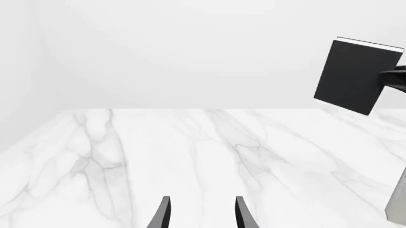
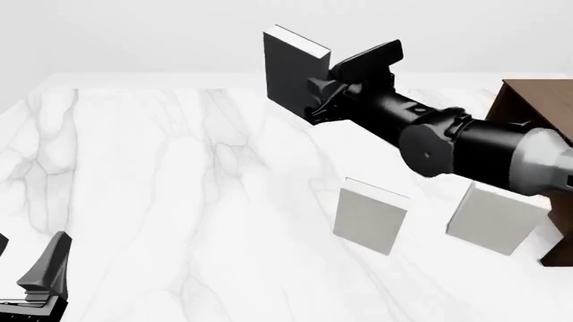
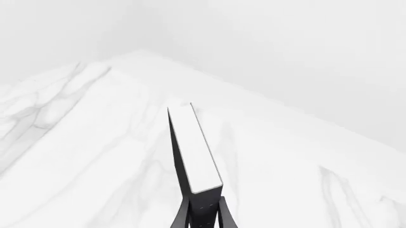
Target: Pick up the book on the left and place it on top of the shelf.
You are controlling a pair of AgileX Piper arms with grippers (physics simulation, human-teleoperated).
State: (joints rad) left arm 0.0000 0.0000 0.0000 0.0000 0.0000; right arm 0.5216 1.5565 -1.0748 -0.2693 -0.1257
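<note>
A white marbled surface [image 2: 179,201] runs back to a plain pale wall. At its near left corner the left hand [image 2: 40,275] rests low, fingers narrowly parted and empty. Two pale grey-white books [image 2: 371,216] stand toward the right edge. Beyond them, the right hand [image 2: 315,100] clamps the book [image 2: 291,70] upright in the air, well above the surface, left of the shelf [image 2: 528,107].
</note>
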